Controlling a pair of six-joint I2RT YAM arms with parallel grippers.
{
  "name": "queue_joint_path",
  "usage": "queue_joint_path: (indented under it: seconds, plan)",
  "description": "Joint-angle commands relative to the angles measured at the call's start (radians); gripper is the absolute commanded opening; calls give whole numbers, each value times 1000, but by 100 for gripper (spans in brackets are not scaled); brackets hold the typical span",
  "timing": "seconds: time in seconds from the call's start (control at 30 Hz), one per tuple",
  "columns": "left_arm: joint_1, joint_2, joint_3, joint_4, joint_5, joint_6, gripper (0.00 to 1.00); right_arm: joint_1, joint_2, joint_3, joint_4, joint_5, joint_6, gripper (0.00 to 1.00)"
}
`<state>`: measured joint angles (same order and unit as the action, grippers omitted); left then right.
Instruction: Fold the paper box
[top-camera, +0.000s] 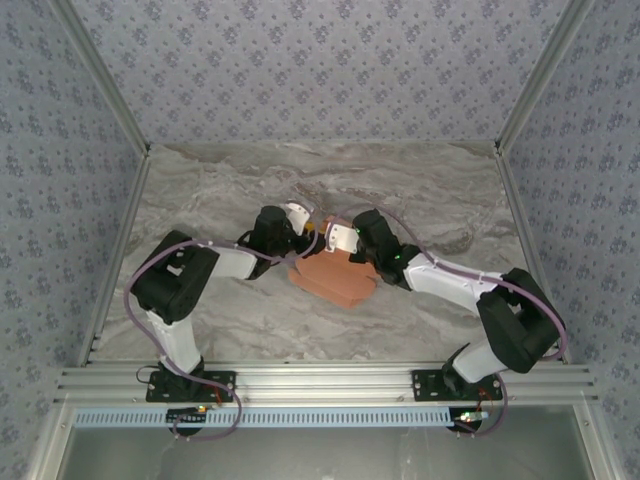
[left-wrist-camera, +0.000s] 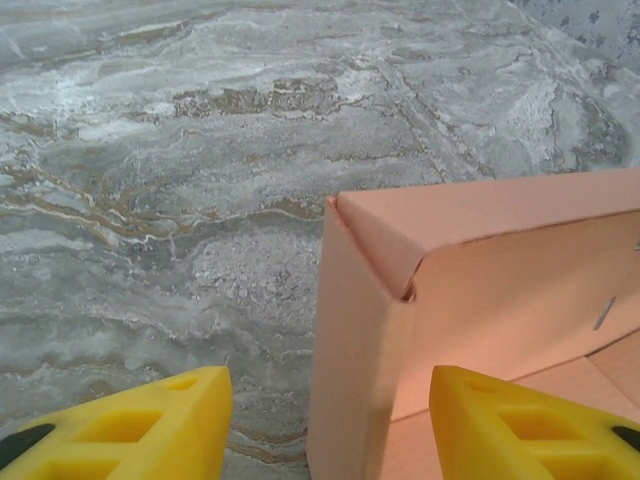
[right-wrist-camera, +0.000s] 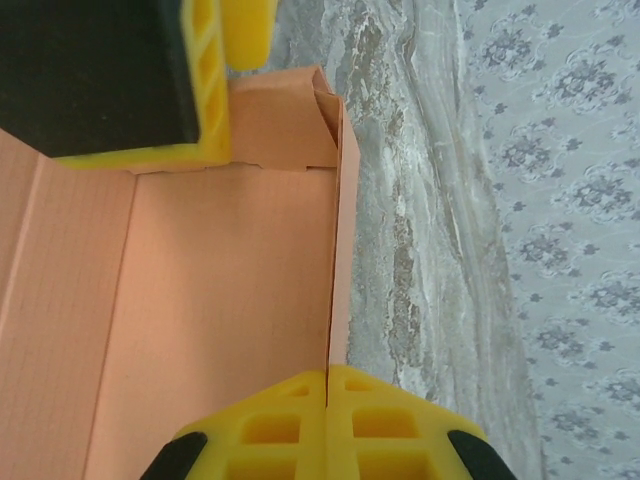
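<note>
Roughly midway through folding the box (top-camera: 338, 280), parked at centre frame on the table (top-camera: 250, 180) between the two arms. Done so far, judging by the card: raised two walls off the flat floor (right-wrist-camera: 220, 330), creased one corner (left-wrist-camera: 335, 205) upright, turned a small tab in behind it. Pinching the long wall (right-wrist-camera: 338, 250) at lower centre of the right wrist view with the right gripper (right-wrist-camera: 327, 385), closed tight on the thin card. Straddling the end wall (left-wrist-camera: 355, 340) with the left gripper (left-wrist-camera: 325, 430), held about half wide: one finger (left-wrist-camera: 520, 425) inside the box at lower right, the other outside at lower left, gripping nothing. Left to do, by this reckoning: lock that corner, lift the remaining sides, tuck the tabs, close it up. Cannot tell the state of the far side, hidden beneath the wrists in the top view. Working on a grey-and-white marbled top, matte, veined with brown toward the upper part of the left wrist view. Hemmed in at left, right and top of the overhead frame by pale walls (top-camera: 320, 60) printed with small blue-grey flowers. Fenced along the bottom edge by aluminium rails (top-camera: 330, 380), carrying both arm bases.
</note>
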<state>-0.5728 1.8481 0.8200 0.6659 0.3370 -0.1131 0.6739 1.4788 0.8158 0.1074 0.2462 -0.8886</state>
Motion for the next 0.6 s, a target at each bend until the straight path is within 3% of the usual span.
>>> queue_joint_path:
  seconds: [0.0, 0.57]
  plan:
    - [18, 27, 34, -25, 57, -1, 54, -21, 3, 43, -87, -77, 68, 0]
    - [22, 80, 114, -111, 113, -19, 31, -42, 44, 83, -110, -95, 92, 0]
